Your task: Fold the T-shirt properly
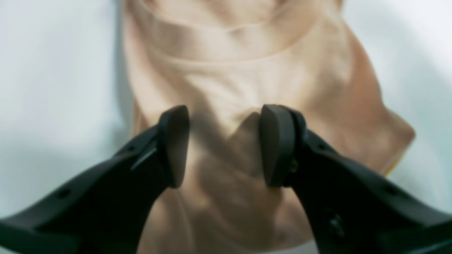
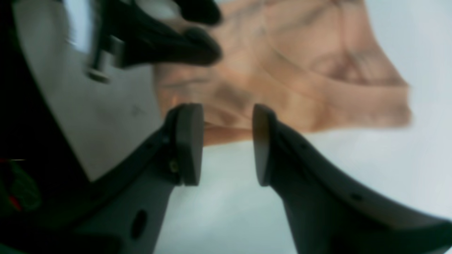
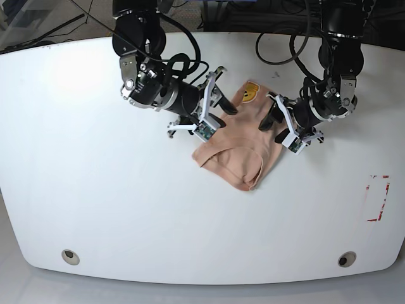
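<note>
Base view shows the T-shirt (image 3: 237,155) bunched at frame center on the white table (image 3: 95,190), with the left gripper (image 3: 271,118) and right gripper (image 3: 221,101) spread, gripping nothing.

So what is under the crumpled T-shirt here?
Only the white table shows around the T-shirt; a yellow patch shows at its far edge. Whatever lies beneath the bunched fabric is covered.

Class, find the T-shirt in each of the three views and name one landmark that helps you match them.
Left wrist: the T-shirt fills the centre, behind the open left gripper.
Right wrist: upper centre and right, beyond the open right gripper.
Base: crumpled mid-table between both arms.
Shared landmark: the white table around the shirt.
</note>
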